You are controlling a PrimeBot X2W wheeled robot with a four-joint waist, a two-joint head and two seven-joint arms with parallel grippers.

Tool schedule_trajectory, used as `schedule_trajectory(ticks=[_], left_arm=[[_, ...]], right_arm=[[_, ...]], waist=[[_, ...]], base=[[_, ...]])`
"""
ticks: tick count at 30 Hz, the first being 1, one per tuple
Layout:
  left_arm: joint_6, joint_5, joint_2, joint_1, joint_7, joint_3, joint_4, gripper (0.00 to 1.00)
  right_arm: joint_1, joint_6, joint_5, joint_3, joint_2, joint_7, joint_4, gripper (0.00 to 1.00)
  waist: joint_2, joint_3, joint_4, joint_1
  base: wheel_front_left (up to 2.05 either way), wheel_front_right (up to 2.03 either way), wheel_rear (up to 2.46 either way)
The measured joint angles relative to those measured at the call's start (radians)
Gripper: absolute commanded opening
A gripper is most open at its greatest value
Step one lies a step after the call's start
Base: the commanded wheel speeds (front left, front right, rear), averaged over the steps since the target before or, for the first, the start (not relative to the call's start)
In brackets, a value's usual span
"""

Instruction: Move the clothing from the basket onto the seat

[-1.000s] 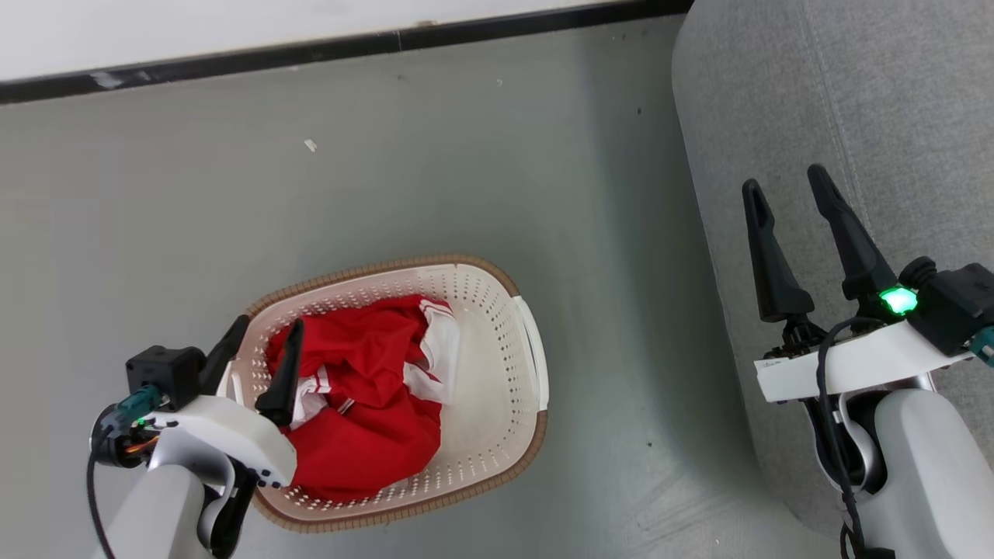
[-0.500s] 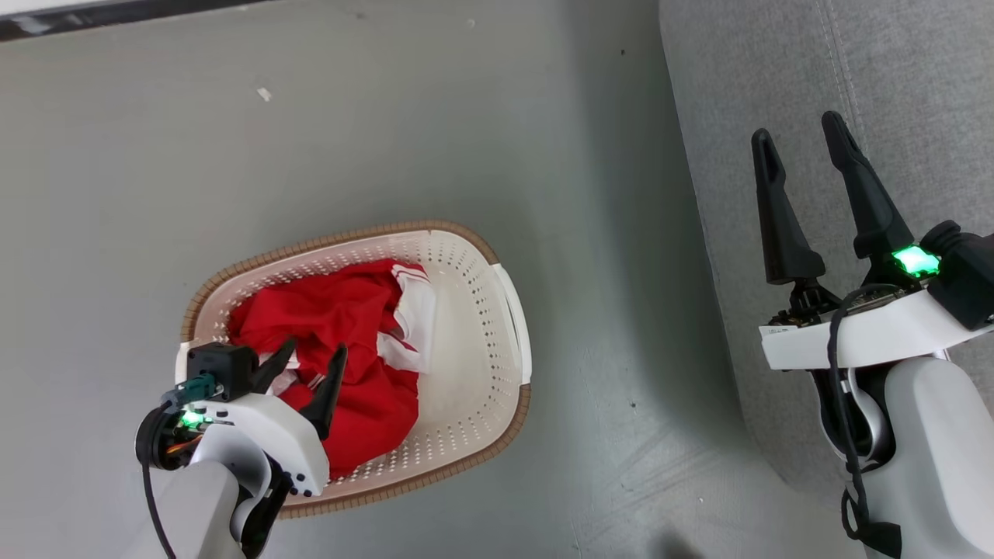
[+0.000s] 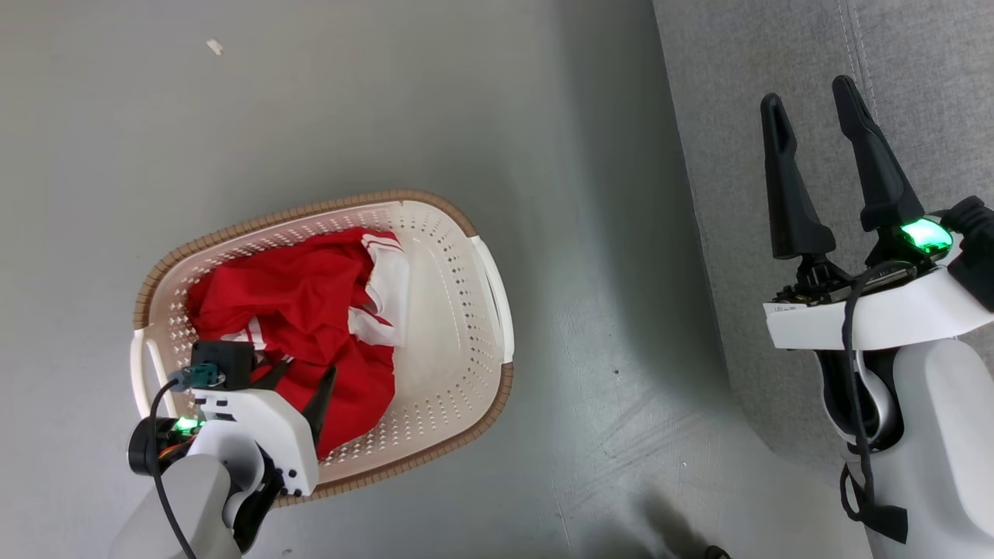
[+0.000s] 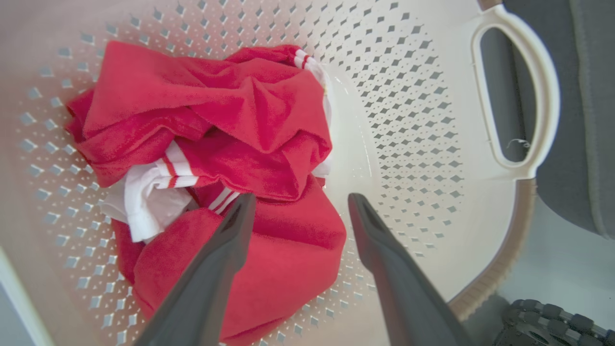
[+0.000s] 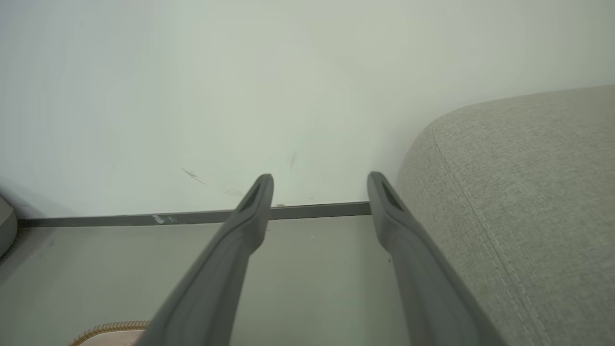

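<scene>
Fingers of the left gripper (image 3: 309,366): spread wide with nothing between them. They sit at the lower left of the head view and point down into the basket.
Left gripper, wrist view (image 4: 301,198): one finger lies over the lower fold of the red heap, the other over the bare pale bottom just beside it. Whether either tip touches the cloth cannot be told.
Clothing (image 3: 303,303): soft, bright red fabric, crumpled and folded over itself, with white panels and thin white stripes along the edges. A white piece crossed by red stripes shows at centre left of the left wrist view (image 4: 144,202). The heap fills the left half of the basket.
Basket (image 3: 458,326): cream plastic with walls pierced by small diamond holes and a brown woven-look rim. It has a looped handle (image 4: 547,96) at the upper right of the left wrist view, and its right half is bare.
Floor (image 3: 388,101): smooth grey, under and around the basket.
Right gripper (image 3: 808,89): wide apart and empty, at the right of the head view, pointing up the frame over the seat's near edge.
Seat (image 3: 738,116): grey-green woven upholstery with a rounded corner and a stitched seam, well apart from the basket.
Wall (image 5: 288,72): pale, beyond the right gripper's fingers, with a dark baseboard (image 5: 312,211) meeting the floor.
</scene>
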Motion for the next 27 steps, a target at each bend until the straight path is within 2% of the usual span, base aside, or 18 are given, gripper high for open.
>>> schedule_trajectory(ticks=[11, 27], left_arm=[[0.0, -0.012, 0.02, -0.055, 0.041, -0.002, 0.078, 1.0], [0.0, 0.029, 0.031, -0.123, 0.12, -0.069, 0.179, 1.0]], right_arm=[[-0.038, 0.0, 0.016, 0.013, 0.0, 0.0, -0.023, 1.0], [-0.082, 0.0, 0.046, 0.031, 0.002, 0.0, -0.048, 1.0]], waist=[[0.0, 0.067, -0.036, 0.0], [0.0, 0.153, -0.094, 0.0]], base=[[0.0, 0.0, 0.0], [0.0, 0.0, 0.0]])
